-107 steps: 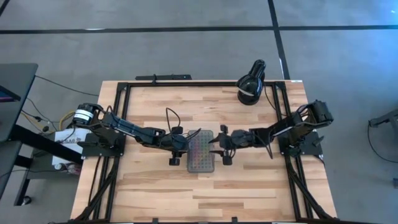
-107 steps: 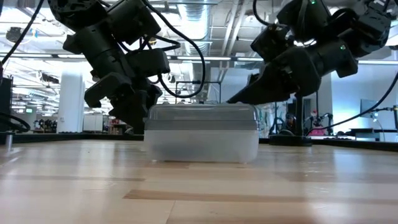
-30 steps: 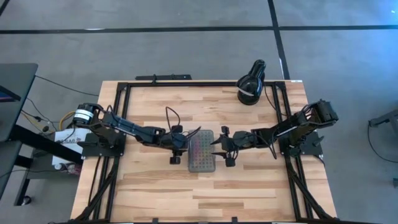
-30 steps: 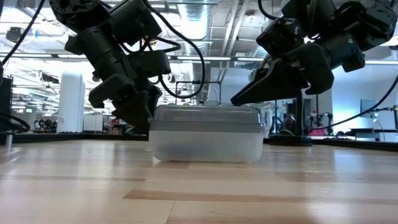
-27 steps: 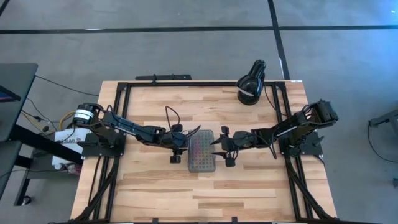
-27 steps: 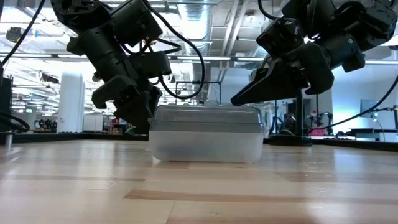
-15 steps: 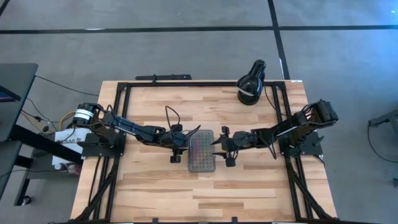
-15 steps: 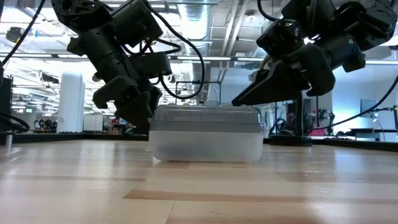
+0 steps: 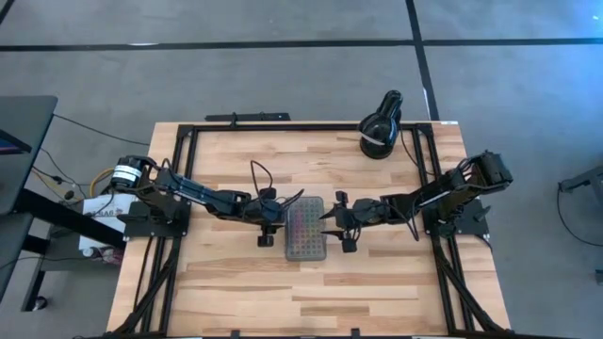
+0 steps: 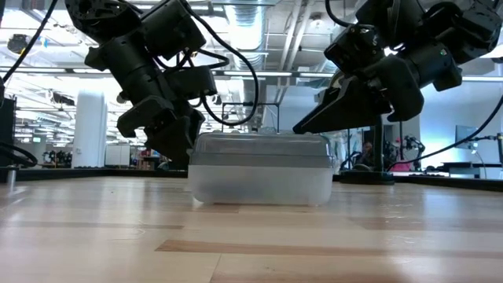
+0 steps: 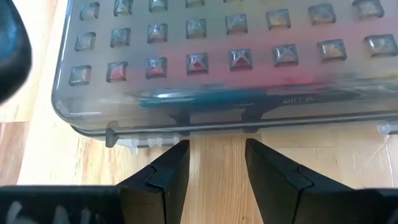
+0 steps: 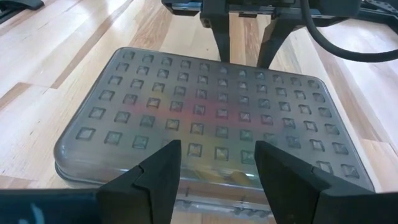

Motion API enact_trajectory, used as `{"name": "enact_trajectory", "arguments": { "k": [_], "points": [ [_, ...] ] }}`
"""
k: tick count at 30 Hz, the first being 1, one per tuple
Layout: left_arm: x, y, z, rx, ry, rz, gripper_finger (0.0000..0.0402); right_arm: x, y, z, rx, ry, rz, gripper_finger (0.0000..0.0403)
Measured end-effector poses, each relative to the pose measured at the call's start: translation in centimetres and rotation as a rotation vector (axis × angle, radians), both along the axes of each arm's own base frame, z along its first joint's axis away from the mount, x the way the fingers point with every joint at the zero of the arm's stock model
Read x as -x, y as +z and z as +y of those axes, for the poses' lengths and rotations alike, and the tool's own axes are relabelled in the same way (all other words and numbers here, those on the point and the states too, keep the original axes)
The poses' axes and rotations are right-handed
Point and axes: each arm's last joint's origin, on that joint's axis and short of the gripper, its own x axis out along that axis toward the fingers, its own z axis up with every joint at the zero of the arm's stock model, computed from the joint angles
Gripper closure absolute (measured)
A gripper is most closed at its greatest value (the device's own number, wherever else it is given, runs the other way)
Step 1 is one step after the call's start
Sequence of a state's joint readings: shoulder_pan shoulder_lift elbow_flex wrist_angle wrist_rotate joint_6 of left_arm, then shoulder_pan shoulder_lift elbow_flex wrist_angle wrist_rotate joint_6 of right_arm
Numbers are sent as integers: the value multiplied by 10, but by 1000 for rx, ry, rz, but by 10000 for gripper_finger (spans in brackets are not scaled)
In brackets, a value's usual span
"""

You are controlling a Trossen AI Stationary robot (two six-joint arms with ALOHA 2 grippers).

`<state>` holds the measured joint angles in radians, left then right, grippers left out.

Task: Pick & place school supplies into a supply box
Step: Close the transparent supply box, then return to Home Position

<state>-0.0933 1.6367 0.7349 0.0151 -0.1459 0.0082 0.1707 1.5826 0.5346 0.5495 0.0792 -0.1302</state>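
Note:
The supply box sits flat on the middle of the table with its dotted grey lid shut. Coloured school supplies show dimly through the lid, among them a blue-green pen. My left gripper is open and low at the box's left long side, with its fingertips just short of the lower rim. My right gripper is open and hangs a little above the box's right side, looking down on the lid.
A black round lamp-like object stands at the table's far right corner. Black frame rails run along the table's edges, and a black cable loops by the left arm. Bare wood lies toward the near edge.

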Motion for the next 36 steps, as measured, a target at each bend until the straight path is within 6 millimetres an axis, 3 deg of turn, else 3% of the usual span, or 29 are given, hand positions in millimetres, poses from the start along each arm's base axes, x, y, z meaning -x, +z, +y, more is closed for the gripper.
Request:
{"name": "enact_trajectory", "arguments": {
  "k": [3, 7, 11, 17, 24, 28, 36],
  "points": [
    [1, -1, 0, -1, 0, 15, 250, 1, 1, 0, 12, 6, 4, 203],
    [7, 9, 1, -5, -3, 16, 250, 7, 19, -1, 48, 29, -38, 203],
    [18, 36, 2, -27, 22, -35, 250, 20, 49, -3, 63, 35, -107, 203],
    [45, 88, 0, -51, 70, -201, 250, 48, 88, -10, 102, -87, -191, 203],
    [91, 134, -12, -228, 107, -389, 250, 83, 105, -14, 178, -192, -157, 203],
    [117, 136, -18, -293, 103, -533, 250, 94, 109, -11, 183, -175, -153, 203],
    [150, 104, -11, -241, 109, -654, 250, 105, 120, -10, 216, -180, -216, 203]
  ]
}}
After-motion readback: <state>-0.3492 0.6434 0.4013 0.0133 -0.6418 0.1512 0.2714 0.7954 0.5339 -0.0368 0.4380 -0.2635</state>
